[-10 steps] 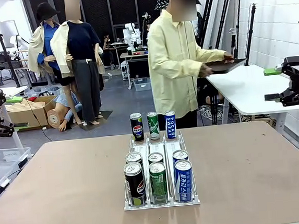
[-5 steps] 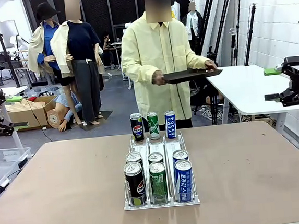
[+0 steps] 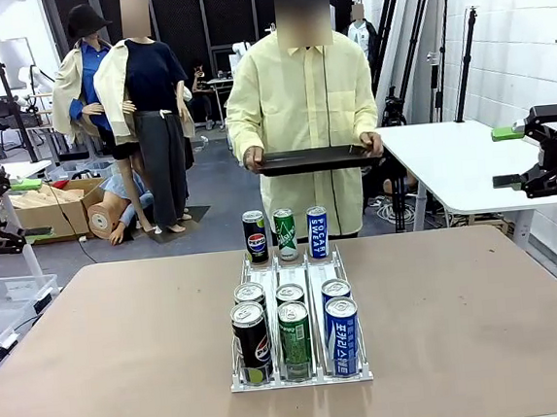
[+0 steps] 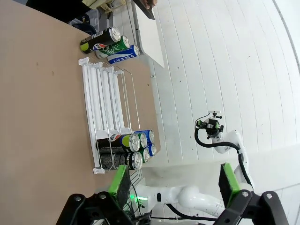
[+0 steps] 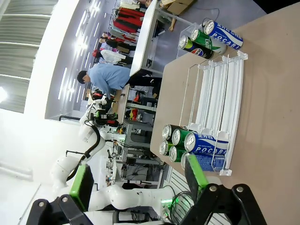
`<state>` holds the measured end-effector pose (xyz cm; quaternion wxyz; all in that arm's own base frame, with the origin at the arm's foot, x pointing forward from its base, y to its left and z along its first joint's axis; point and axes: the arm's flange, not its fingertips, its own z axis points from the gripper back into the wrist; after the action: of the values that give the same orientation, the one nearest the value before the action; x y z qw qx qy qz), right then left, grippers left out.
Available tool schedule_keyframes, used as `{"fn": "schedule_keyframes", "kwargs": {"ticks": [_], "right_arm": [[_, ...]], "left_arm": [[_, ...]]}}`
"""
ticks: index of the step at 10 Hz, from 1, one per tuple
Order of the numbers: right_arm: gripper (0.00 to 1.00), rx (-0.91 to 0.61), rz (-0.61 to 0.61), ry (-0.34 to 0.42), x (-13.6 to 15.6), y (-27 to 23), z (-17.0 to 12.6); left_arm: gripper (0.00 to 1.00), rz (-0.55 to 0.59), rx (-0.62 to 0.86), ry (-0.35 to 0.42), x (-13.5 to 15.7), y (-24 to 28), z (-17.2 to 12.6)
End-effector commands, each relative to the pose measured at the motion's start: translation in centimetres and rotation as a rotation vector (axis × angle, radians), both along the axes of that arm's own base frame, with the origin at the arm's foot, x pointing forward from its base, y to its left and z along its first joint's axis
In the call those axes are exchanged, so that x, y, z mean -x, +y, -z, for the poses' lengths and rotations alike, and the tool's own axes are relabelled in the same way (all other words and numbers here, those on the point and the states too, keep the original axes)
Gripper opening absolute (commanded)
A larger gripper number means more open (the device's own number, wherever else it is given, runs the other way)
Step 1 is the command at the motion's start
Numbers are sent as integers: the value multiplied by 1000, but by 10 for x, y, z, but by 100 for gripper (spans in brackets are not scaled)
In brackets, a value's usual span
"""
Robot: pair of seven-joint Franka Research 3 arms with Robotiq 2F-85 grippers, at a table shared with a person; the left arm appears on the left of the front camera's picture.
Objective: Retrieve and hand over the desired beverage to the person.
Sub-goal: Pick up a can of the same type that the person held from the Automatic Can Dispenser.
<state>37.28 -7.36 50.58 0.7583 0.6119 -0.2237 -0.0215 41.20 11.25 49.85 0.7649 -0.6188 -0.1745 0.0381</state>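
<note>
Several beverage cans stand in a clear rack [image 3: 293, 266] at the table's middle. At its far end are a black Pepsi [image 3: 255, 237], a green can [image 3: 285, 233] and a blue Pocari Sweat [image 3: 318, 231]; black, green and blue cans [image 3: 295, 339] fill the near end. The person [image 3: 297, 90] faces me at the far edge, holding a black tray [image 3: 313, 159] in both hands. My left gripper [image 3: 30, 209] [image 4: 173, 183] hangs open off the table's left side. My right gripper [image 3: 503, 158] [image 5: 140, 180] hangs open off the right side. Both are far from the cans.
A white side table [image 3: 460, 163] stands at the back right behind the brown table [image 3: 125, 349]. Clear bins [image 3: 4, 301] sit on the floor at the left. Wide bare tabletop lies on both sides of the rack.
The person has turned from the white side table to face my table, bringing the black tray round in front of the chest. Neither arm has moved.
</note>
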Motion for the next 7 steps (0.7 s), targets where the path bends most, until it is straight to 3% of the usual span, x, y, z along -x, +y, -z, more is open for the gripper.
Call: {"fn": "schedule_keyframes", "kwargs": {"ticks": [1, 7], "right_arm": [[100, -9, -6, -11, -1, 1, -2], [100, -9, -6, -11, -1, 1, -2]], "left_arm": [[100, -12, -5, -6, 3, -1, -1], [100, -12, -5, -6, 3, -1, -1]]}}
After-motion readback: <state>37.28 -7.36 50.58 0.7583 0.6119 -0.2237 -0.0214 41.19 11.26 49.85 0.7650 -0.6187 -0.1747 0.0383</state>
